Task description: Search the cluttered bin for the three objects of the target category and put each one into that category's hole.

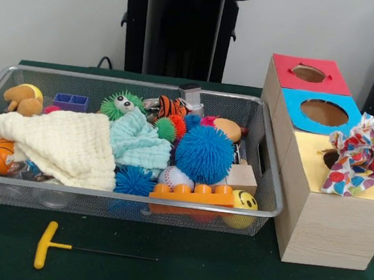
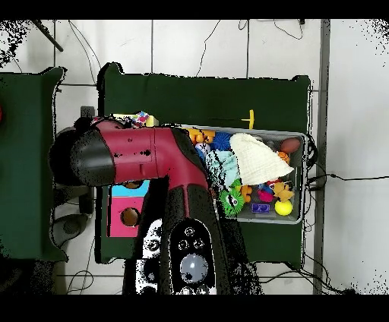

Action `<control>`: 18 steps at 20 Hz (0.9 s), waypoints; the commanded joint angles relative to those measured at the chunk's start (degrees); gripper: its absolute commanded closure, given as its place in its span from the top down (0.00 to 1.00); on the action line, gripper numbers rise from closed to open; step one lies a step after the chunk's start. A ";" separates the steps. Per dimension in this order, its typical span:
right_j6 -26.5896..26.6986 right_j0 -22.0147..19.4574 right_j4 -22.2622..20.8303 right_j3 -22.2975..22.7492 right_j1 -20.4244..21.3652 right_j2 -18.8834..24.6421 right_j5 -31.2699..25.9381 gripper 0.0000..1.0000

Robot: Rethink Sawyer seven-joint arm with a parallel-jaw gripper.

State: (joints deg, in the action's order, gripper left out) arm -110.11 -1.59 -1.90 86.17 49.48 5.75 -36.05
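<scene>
Tool visible; spiky blue ball [image 1: 204, 154] rests in wire-mesh bin [image 1: 100, 206].

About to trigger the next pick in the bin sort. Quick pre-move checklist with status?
1. Gripper position known: cannot tell. The front view shows no gripper, and the overhead view shows only the arm.
2. Jaws open or shut: cannot tell, not in view.
3. Red hole and blue hole clear: ok, both open.
4. Yellow hole clear: not ok, the patterned cloth lies over most of it.
5. Bin contents visible: not ok, the cream cloth and light blue cloth cover items in the wire bin.
6. Table in front of the bin clear: not ok, the yellow-handled T tool lies there.
</scene>
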 commanded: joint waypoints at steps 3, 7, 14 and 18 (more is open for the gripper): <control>-1.90 -2.12 -4.21 6.88 -5.26 1.17 3.36 0.00; -1.98 -2.76 -4.36 7.72 -6.02 1.85 4.84 0.00; -2.11 -3.10 -4.20 7.62 -7.48 2.44 5.81 0.00; -2.34 -3.18 -4.01 7.49 -8.35 2.81 6.80 0.00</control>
State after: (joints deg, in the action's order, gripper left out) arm -110.11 -2.88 -3.74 88.48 44.18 5.76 -31.85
